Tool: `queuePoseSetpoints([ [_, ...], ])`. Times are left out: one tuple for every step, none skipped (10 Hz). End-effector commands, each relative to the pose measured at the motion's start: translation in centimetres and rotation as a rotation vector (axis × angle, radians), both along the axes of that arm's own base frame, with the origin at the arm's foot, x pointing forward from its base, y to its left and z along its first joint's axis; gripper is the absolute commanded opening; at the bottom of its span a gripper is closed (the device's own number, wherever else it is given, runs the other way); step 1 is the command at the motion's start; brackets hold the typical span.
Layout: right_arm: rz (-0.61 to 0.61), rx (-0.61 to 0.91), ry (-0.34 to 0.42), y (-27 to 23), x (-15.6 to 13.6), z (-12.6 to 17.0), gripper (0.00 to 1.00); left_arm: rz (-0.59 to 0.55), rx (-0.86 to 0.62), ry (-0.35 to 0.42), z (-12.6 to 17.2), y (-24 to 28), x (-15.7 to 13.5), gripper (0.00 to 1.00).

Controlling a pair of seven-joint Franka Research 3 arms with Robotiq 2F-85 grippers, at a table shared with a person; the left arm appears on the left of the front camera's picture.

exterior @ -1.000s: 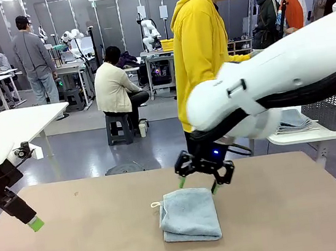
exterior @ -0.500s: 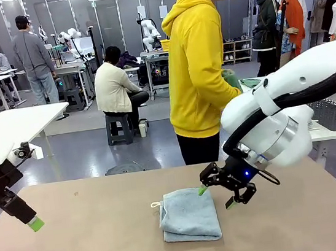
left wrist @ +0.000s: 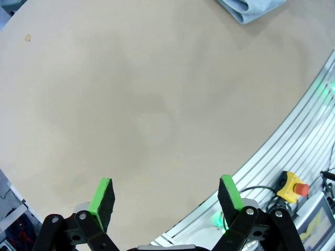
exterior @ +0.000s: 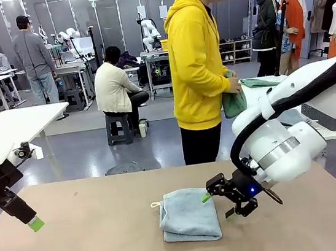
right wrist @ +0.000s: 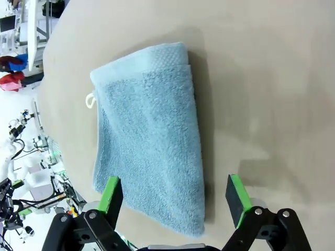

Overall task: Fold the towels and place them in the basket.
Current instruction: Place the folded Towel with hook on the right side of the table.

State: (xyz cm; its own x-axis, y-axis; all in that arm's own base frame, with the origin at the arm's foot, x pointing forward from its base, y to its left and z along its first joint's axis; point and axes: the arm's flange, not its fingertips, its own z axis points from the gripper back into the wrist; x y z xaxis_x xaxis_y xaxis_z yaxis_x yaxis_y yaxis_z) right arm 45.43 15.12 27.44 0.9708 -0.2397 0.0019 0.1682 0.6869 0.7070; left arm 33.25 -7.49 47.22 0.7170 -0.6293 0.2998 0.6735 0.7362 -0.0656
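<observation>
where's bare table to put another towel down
The widest bare patch of table lies between the left gripper and the folded blue towel. The far strip behind the towel is bare too. It is crowded at the towel's right edge, where the open right gripper hangs.

A robotics lab, by the look of it: an open hall with a polished grey floor [exterior: 85, 158], white work tables [exterior: 13, 124] carrying equipment, and a person in a cream jacket [exterior: 112, 86] on a black stool [exterior: 118, 126]. Beside the tan counter's [exterior: 96, 240] aluminium-railed edge sits what seems a yellow emergency-stop box with a red button [left wrist: 293, 188].
</observation>
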Motion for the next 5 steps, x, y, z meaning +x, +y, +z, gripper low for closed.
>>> queuePoseSetpoints([
  [0.003, 0.061, -0.027, 0.5, 0.2, -1.8, 1.0, 0.004, 0.007, -0.009, -0.1, 0.0, 0.2, 1.0],
  [0.001, 0.073, -0.03, 0.8, 0.4, -2.1, 1.0, 0.004, 0.007, -0.009, -0.1, 0.0, 0.2, 1.0],
  [0.002, 0.081, -0.04, 1.1, 0.4, -2.2, 1.0, 0.004, 0.007, -0.009, -0.1, 0.0, 0.2, 1.0],
  [0.001, 0.09, -0.045, 1.3, 0.5, -2.2, 1.0, 0.004, 0.007, -0.009, -0.1, 0.0, 0.2, 1.0],
  [0.007, 0.098, -0.045, 1.6, 0.6, -2.4, 1.0, 0.004, 0.007, -0.009, -0.1, 0.0, 0.2, 1.0],
])
